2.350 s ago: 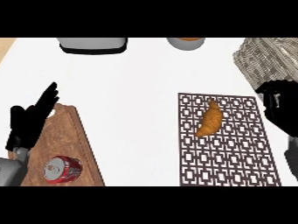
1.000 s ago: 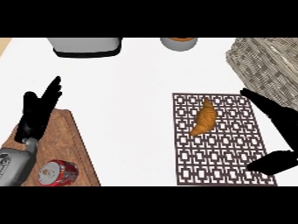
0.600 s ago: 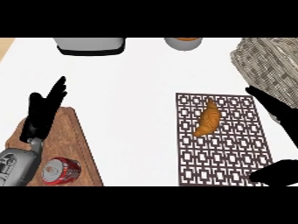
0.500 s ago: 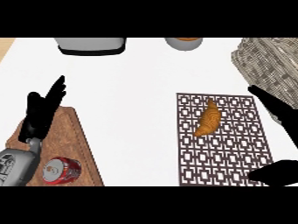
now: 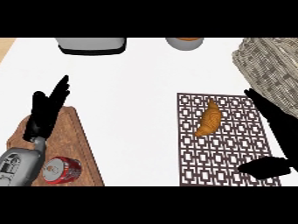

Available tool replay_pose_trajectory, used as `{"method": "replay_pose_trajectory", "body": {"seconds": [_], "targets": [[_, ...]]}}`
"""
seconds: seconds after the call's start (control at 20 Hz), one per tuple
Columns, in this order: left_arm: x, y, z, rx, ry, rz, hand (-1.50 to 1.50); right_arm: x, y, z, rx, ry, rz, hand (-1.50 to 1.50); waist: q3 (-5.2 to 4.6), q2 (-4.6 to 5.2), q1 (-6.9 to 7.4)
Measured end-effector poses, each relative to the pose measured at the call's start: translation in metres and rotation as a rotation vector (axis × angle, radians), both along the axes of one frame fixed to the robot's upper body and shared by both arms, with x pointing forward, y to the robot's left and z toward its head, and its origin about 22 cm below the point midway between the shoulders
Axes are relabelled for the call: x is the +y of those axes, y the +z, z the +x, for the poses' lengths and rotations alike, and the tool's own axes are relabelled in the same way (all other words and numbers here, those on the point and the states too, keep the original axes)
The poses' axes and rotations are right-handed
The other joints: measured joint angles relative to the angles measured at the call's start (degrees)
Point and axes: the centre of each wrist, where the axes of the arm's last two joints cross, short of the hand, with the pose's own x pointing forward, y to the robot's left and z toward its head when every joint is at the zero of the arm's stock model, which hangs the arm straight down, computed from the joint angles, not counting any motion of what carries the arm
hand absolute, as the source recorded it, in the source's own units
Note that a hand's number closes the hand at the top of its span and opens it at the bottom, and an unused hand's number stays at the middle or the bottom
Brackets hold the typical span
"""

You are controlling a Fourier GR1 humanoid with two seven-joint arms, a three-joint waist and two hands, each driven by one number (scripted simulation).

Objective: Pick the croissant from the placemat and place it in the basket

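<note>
The golden-brown curved croissant (image 5: 209, 123) lies on the dark brown lattice-patterned placemat (image 5: 202, 162), in the mat's upper half and a little left of its middle, its length running from upper right to lower left. Nothing touches it. The placemat sits in the lower right part of the frame on the white counter top (image 5: 138, 87).

The black right hand (image 5: 292, 136) comes in from the lower right corner and lies over the placemat's right edge, to the right of the croissant and apart from it. Its fingers (image 5: 262, 105) are straight and point toward the upper left, while the thumb (image 5: 265, 167) is spread wide, reaching leftward over the mat's lower right part. The hand is open and holds nothing.

The grey-and-cream woven wicker basket (image 5: 277, 65) fills the upper right corner, just above and to the right of the placemat, with the right hand's fingertips near its lower edge.

At the left of the frame, the black left hand (image 5: 45, 114) rests open with its fingers up over a brown wooden cutting board (image 5: 71, 135). Its grey forearm (image 5: 14, 168) enters from the lower left corner. A red metal can (image 5: 62, 169) stands on the board beside that forearm.

Along the top edge sit a grey boxy appliance (image 5: 91, 44) and a grey round bowl (image 5: 185, 43).
</note>
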Motion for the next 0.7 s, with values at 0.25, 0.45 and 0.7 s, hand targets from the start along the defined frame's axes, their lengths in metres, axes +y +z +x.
{"method": "replay_pose_trajectory", "body": {"seconds": [0.25, 0.45, 0.7], "targets": [[0.008, -0.004, 0.000, -0.002, 0.001, 0.005, 0.00, 0.003, -0.028, 0.015, 0.015, 0.013, 0.010, -1.50, 0.00, 0.04, 0.12], [0.010, 0.001, -0.006, -0.005, 0.000, -0.003, 0.00, 0.002, -0.036, 0.028, 0.026, 0.014, 0.011, -1.50, 0.01, 0.03, 0.21], [0.006, 0.002, -0.001, -0.005, 0.006, 0.000, 0.00, 0.011, -0.056, 0.034, 0.017, 0.013, 0.005, -1.50, 0.00, 0.03, 0.15]]}}
